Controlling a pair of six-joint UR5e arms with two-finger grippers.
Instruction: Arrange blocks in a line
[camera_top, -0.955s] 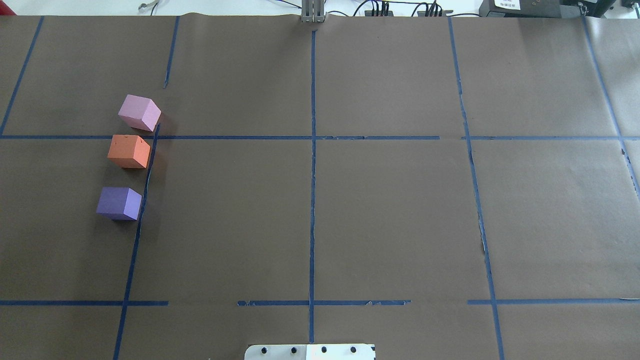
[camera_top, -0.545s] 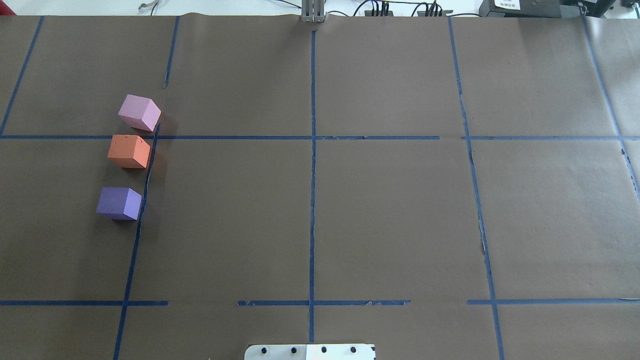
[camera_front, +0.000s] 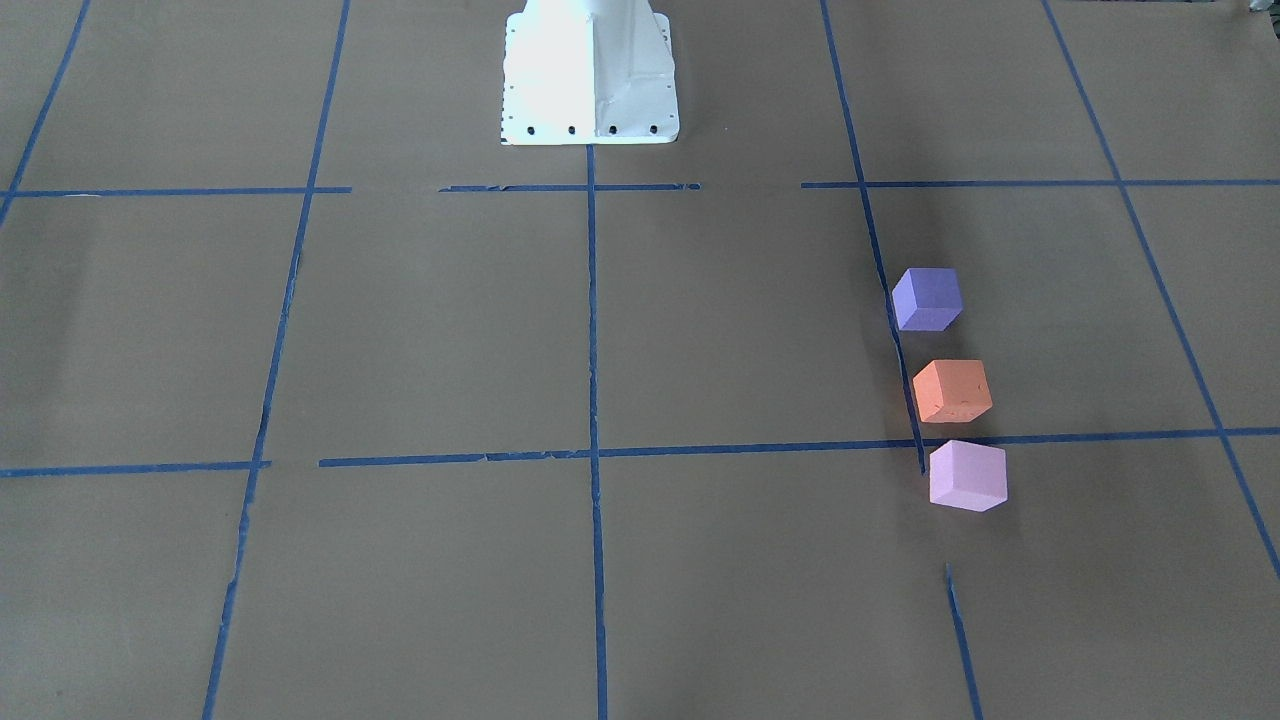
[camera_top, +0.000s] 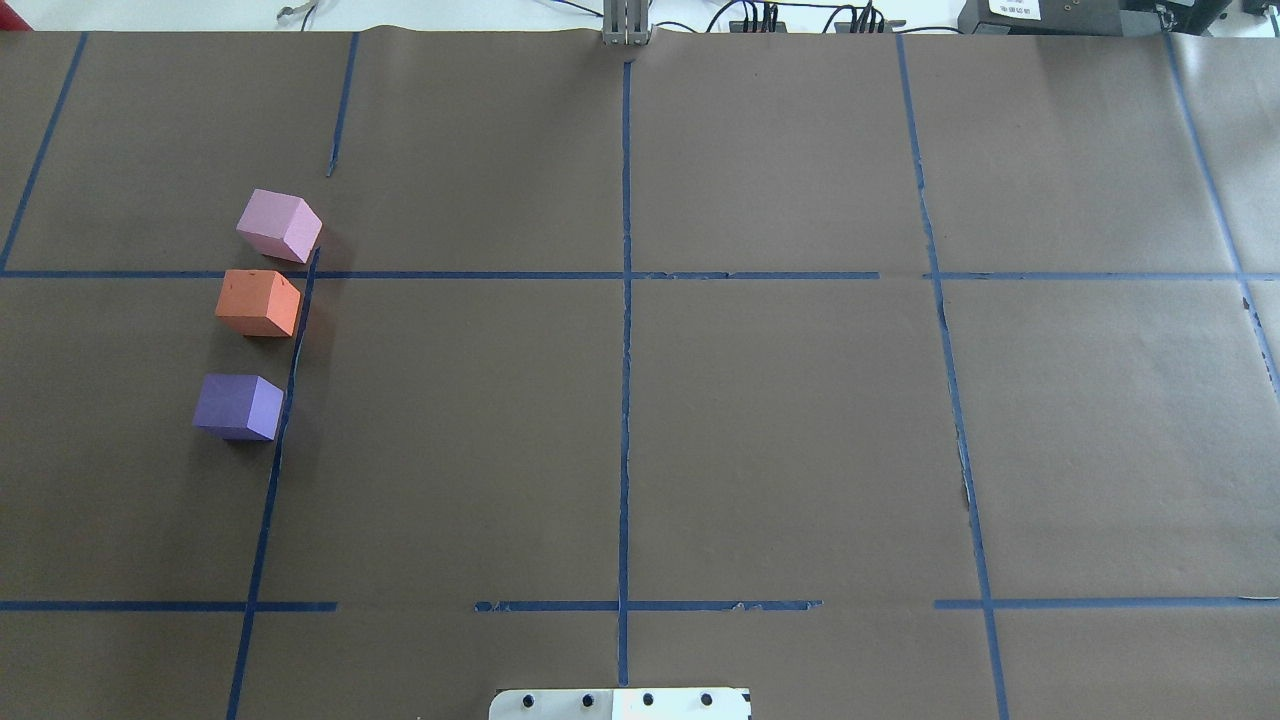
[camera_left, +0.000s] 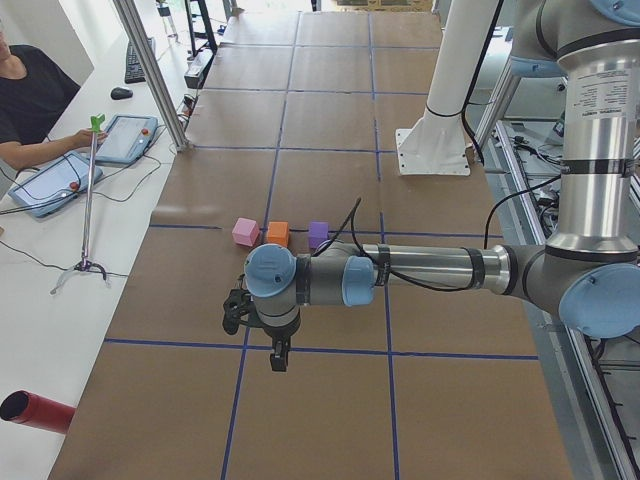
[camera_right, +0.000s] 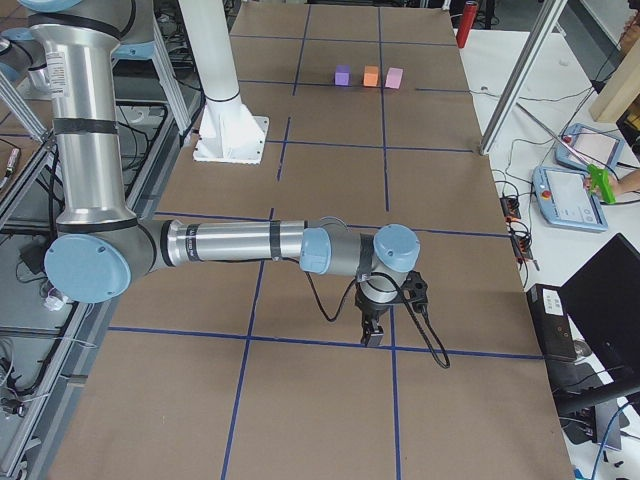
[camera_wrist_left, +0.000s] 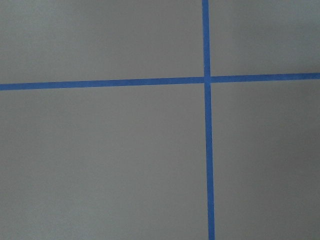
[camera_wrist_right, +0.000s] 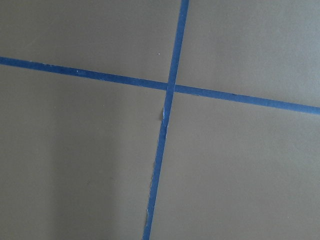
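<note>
Overall: table (camera_top: 780, 430) is covered in brown paper and marked off with blue tape lines (camera_top: 625, 400); broad bare paper spreads toward the robot's right of the block row.

Left arm (camera_left: 430, 268): forearm stretched level over the table's left end, wrist turned down. Left gripper (camera_left: 278, 355) hangs just above a tape line, well apart from the blocks; whether its fingers are parted or closed cannot be told. Its wrist view shows only paper and a tape crossing.

Right arm (camera_right: 230, 243): same pose at the opposite end. Right gripper (camera_right: 372, 335) points down near a tape line, the whole table length from the blocks; finger state cannot be told.

White base plate (camera_front: 588, 70) sits on the centre line at the robot's edge.

Blocks: three cubes on the robot's left half, set in from the far edge and just outboard of one tape line.
- violet block (camera_top: 238, 406), nearest the robot
- orange block (camera_top: 258, 302), middle
- pink block (camera_top: 279, 225), farthest, just past the cross line

The row's long axis runs away from the robot, slanting slightly with the tape. The violet–orange gap is wider than the orange–pink gap; none touch. Each cube sits twisted off the grid.

A white label (camera_top: 1014, 8) on a black box beyond the far edge is too small to read.
</note>
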